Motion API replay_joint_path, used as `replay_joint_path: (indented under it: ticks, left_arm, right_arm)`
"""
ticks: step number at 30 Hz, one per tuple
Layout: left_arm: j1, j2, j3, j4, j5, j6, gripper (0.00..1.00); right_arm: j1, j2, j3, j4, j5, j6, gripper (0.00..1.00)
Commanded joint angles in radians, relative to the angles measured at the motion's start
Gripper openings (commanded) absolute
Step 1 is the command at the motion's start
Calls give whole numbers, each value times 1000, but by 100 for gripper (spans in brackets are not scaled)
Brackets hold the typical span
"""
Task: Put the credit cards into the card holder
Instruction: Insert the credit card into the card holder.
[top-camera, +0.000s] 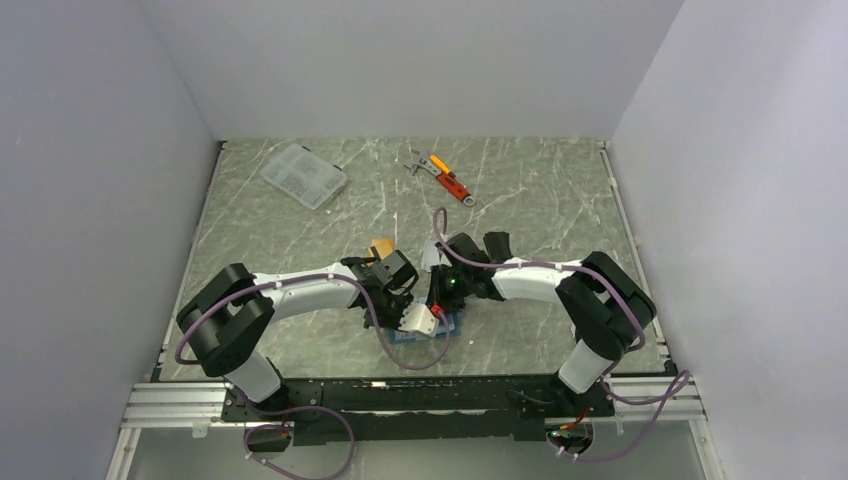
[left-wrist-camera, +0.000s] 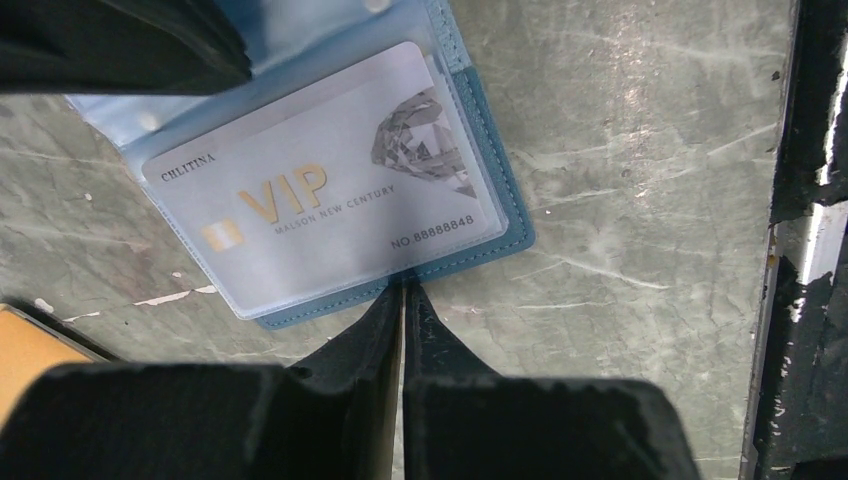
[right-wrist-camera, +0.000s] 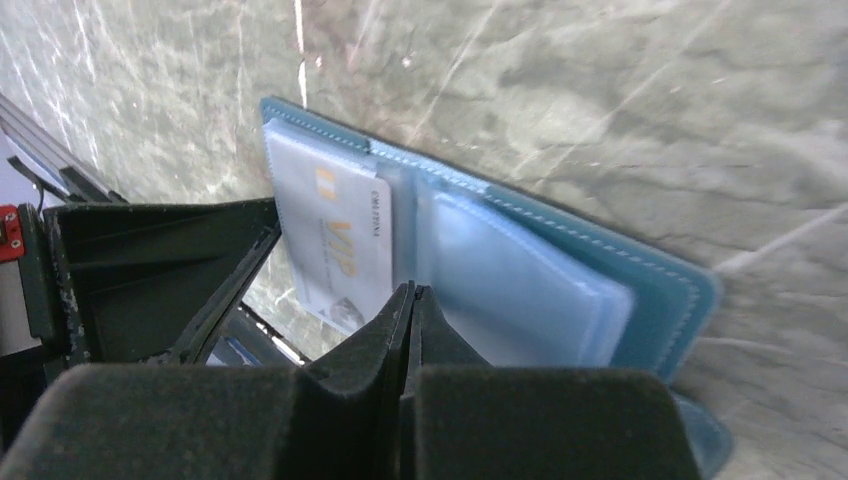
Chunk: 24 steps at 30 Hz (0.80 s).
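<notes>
Card holder (left-wrist-camera: 515, 220) lies open on marble table (left-wrist-camera: 640, 150), near front edge, between both arms. Silver VIP card (left-wrist-camera: 320, 200) sits in clear pocket. Left gripper (left-wrist-camera: 403, 300) clenched, empty, tips at holder's teal edge. Right gripper (right-wrist-camera: 410, 305) clenched, empty, tips over pocket divider. Orange card (left-wrist-camera: 20, 350) lies outside, near holder. Likely best: pin holder with one closed tip, feed orange card shallow into free sleeve, avoid dragging holder.
</notes>
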Motion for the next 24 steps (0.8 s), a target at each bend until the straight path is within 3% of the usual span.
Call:
replay_joint_path:
  ticks: [1,9,17,24]
  left_arm:
    - [-15,25,-45,-8,39,14,9]
    - [-15,10,-47,-3,41,14,9]
    - [-9,18,-43,-1,30,24,9]
    - [8,-22,-17,-66,33,35,9]
  right_arm:
    - [-24,-9,34,-20,30,-29,0]
    - [6,73,60,40,1,-1,0]
    - [41,11,63,-7,28,11,0]
    - [-62,-57,63,-99,83,-59,0]
